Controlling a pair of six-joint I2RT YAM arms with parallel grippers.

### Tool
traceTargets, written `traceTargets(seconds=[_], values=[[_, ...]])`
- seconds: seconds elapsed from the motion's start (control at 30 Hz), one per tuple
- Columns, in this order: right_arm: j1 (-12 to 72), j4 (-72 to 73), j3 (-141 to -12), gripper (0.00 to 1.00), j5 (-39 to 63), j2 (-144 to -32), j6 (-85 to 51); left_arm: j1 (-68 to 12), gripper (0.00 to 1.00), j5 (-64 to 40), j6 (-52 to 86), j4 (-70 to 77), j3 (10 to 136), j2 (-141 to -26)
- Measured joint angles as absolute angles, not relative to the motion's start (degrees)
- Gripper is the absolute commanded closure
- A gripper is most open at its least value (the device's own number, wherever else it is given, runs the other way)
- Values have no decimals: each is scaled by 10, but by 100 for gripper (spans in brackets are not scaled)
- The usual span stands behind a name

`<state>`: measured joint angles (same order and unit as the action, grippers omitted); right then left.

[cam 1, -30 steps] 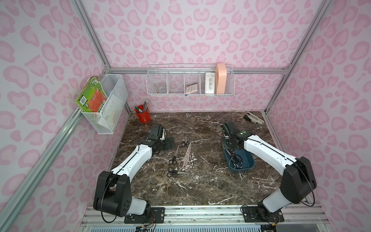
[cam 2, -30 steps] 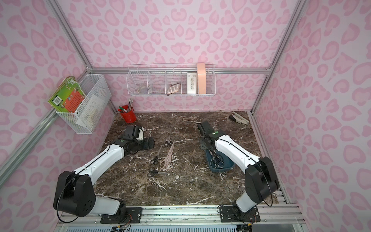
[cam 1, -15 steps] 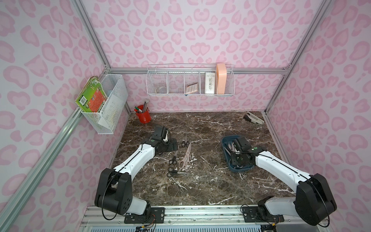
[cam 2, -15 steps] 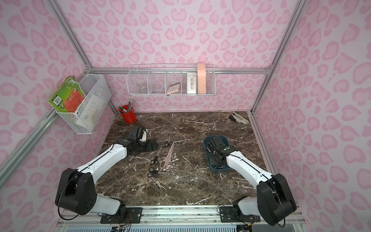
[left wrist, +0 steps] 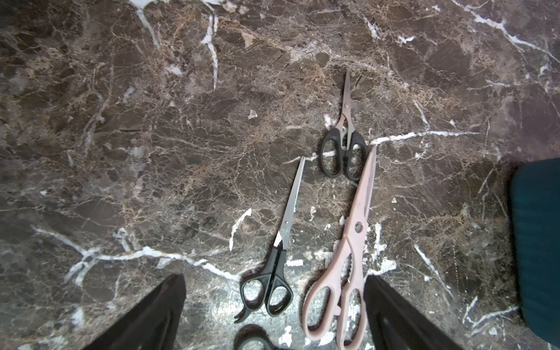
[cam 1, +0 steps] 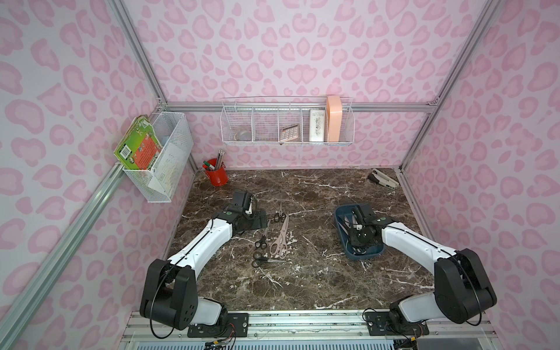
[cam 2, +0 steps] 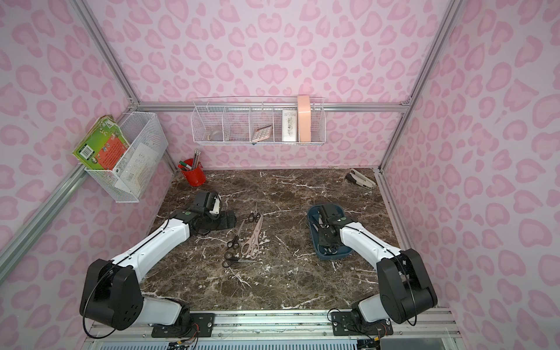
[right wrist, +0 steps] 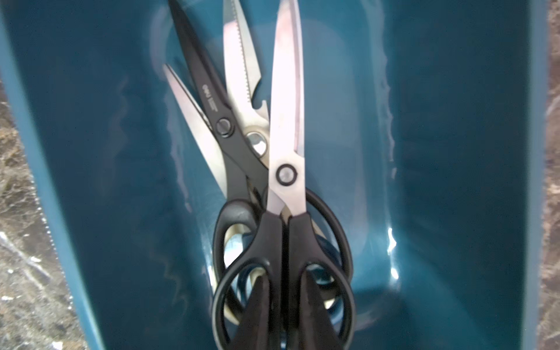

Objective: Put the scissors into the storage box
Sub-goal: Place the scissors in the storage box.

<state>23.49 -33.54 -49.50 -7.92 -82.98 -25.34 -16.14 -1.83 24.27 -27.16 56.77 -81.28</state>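
The dark teal storage box (cam 1: pixel 341 218) (cam 2: pixel 312 218) sits right of centre. In the right wrist view its inside (right wrist: pixel 454 151) holds several stacked scissors. My right gripper (right wrist: pixel 283 281) (cam 1: pixel 360 241) reaches down into it, its fingers through the loops of the top black-handled scissors (right wrist: pixel 286 127) and shut on the handle bars. Left of centre lie the pale pink scissors (cam 1: pixel 281 239) (left wrist: pixel 348 257), a thin black pair (cam 1: pixel 263 238) (left wrist: pixel 278 263), a small black pair (cam 1: pixel 279 215) (left wrist: pixel 344 151) and a crosswise black pair (cam 1: pixel 263 262). My left gripper (left wrist: pixel 274 315) (cam 1: pixel 260 221) hovers open beside them.
A red pen cup (cam 1: pixel 216 175) stands at the back left and a grey-white stapler (cam 1: pixel 383 178) lies at the back right. White wire baskets hang on the back wall (cam 1: pixel 286 127) and the left wall (cam 1: pixel 160 157). The box edge (left wrist: pixel 536 242) shows in the left wrist view.
My right gripper drew back from the box's far end to its near end and came down inside it with the black-handled scissors. My left gripper edged right, toward the loose scissors.
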Motion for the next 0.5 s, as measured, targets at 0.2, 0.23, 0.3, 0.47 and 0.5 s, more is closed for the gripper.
traceTargets(seconds=[0.2, 0.23, 0.3, 0.47, 0.5], values=[[227, -340, -510, 64, -81, -827, -252, -161, 3, -11, 240, -275, 572, -811], [227, -345, -517, 64, -84, -826, -251, -161, 3, -9, 240, -275, 574, -810], [227, -354, -532, 63, -89, -821, -250, -161, 3, -8, 239, -275, 575, -809], [242, -379, -582, 61, -104, -808, -248, -161, 2, -4, 238, -279, 581, -809], [255, -382, -593, 61, -101, -807, -248, -161, 2, -4, 238, -279, 583, -809]])
